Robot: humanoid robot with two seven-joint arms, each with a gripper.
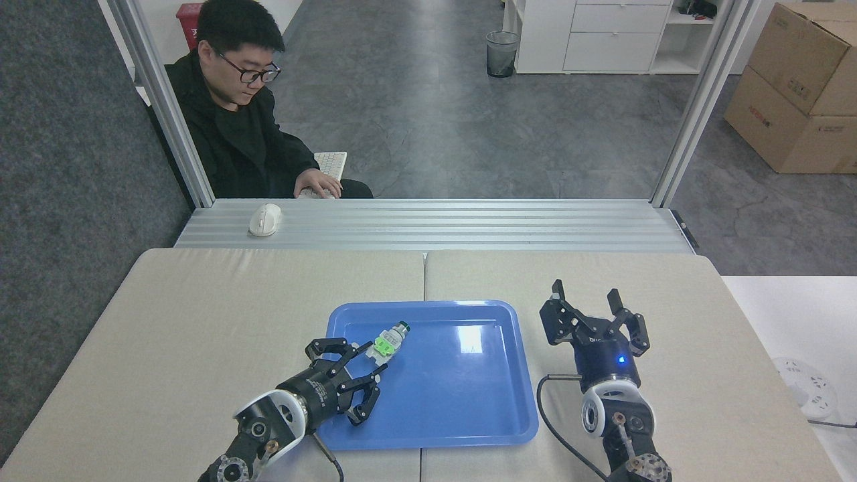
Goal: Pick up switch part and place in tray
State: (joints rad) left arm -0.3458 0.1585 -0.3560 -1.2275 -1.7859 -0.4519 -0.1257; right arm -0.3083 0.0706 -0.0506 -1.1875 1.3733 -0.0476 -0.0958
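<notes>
step: placing, I'd say. The left pincer [356, 376] is at the switch part [386, 344] over the far-left part of the tray [469, 408], low down, so it looks like the drop-off stage.
switch part: tilted, green block in the middle, silver-black end pointing far-right. It sits at the fingertips; can't tell if it's touching the tray floor yet.
left pincer: fingers look fairly spread, with just the tips near the part's white end. Honestly can't tell if it's pinching or has let go.
right pincer [596, 316]: spread wide, parked above the desk [201, 314] just right of the tray, holding nothing.
next move: if there's any grip left, let go fully, then back the arm off toward near-left without clipping the part or the rim.
background: a person [234, 120] sits behind the desk, well apart from all this.
</notes>
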